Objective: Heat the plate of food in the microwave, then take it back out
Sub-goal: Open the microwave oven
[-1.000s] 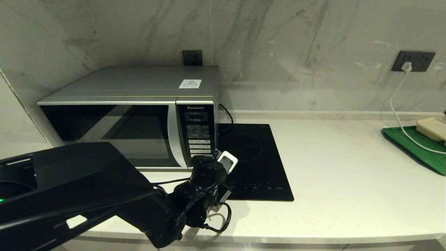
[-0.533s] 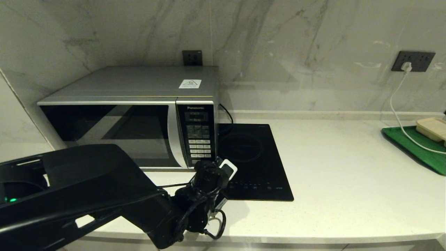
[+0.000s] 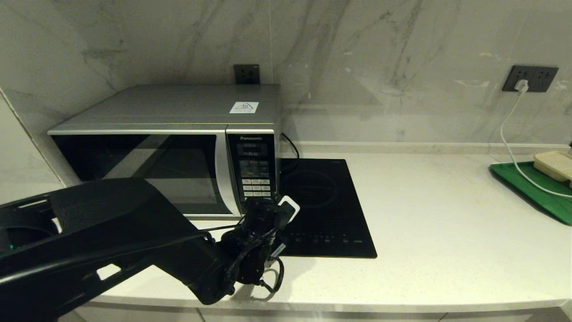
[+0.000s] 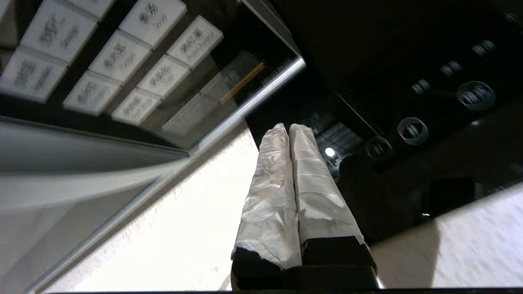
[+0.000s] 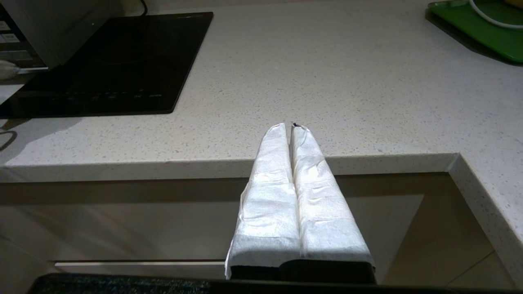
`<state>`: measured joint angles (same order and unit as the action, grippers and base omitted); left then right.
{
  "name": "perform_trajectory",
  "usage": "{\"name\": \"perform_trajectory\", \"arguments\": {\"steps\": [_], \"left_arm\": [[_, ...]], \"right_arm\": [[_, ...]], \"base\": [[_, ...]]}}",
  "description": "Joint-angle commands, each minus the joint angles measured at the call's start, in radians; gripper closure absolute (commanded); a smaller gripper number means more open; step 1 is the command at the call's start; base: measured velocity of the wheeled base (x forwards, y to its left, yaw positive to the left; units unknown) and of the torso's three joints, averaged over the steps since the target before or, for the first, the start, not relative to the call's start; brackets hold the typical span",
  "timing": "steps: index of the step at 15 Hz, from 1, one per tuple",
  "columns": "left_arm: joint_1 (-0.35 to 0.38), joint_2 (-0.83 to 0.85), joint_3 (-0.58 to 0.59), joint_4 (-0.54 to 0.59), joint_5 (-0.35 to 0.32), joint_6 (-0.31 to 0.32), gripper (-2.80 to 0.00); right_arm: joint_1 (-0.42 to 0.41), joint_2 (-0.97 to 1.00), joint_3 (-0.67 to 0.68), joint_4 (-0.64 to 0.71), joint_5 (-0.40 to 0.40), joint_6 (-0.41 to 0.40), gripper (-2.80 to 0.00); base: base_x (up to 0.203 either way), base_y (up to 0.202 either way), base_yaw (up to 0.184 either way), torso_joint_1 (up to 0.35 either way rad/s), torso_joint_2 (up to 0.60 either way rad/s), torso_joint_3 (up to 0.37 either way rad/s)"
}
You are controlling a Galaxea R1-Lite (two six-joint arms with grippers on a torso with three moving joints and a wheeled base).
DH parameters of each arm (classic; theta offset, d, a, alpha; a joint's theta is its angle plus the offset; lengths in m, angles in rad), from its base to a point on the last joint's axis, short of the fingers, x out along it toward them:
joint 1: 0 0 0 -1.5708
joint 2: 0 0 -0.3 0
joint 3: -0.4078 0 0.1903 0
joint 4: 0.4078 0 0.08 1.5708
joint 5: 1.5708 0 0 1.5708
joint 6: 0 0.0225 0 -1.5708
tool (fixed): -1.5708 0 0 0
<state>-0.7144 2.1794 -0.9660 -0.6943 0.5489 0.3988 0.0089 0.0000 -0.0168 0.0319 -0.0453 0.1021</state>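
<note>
The silver microwave [image 3: 170, 112] stands at the back left of the counter with its dark glass door closed. The plate of food is out of view. My left gripper [image 3: 288, 208] is shut and empty, its taped fingertips just below the lower right corner of the keypad [image 3: 256, 179]. In the left wrist view the shut gripper [image 4: 289, 126] points at the seam between counter and hob, with the white keypad buttons [image 4: 122, 61] close by. My right gripper [image 5: 291, 124] is shut and empty, parked in front of the counter's front edge, outside the head view.
A flat black induction hob [image 3: 326, 210] lies right of the microwave. At the far right a green tray [image 3: 536, 192] carries a beige lidded box [image 3: 554, 164]. A white cable [image 3: 509, 143] runs to it from the wall socket [image 3: 529, 78].
My left gripper, shut throughout, dipped slightly, then came back up and a little left, closer to the keypad's lower right corner. Nothing else moved.
</note>
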Motion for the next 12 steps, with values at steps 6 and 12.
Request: {"name": "perform_trajectory", "arguments": {"steps": [6,12], "left_arm": [[0.029,0.092,-0.074,-0.008,0.003,0.024,0.0],[0.032,0.092,-0.112,-0.013,0.003,0.032,0.0]], "right_arm": [[0.0,0.0,0.0,0.0,-0.001,0.001,0.0],[0.0,0.0,0.0,0.0,-0.001,0.001,0.0]], "base": [[0.0,0.0,0.0,0.0,0.0,0.0],[0.0,0.0,0.0,0.0,0.0,0.0]]}}
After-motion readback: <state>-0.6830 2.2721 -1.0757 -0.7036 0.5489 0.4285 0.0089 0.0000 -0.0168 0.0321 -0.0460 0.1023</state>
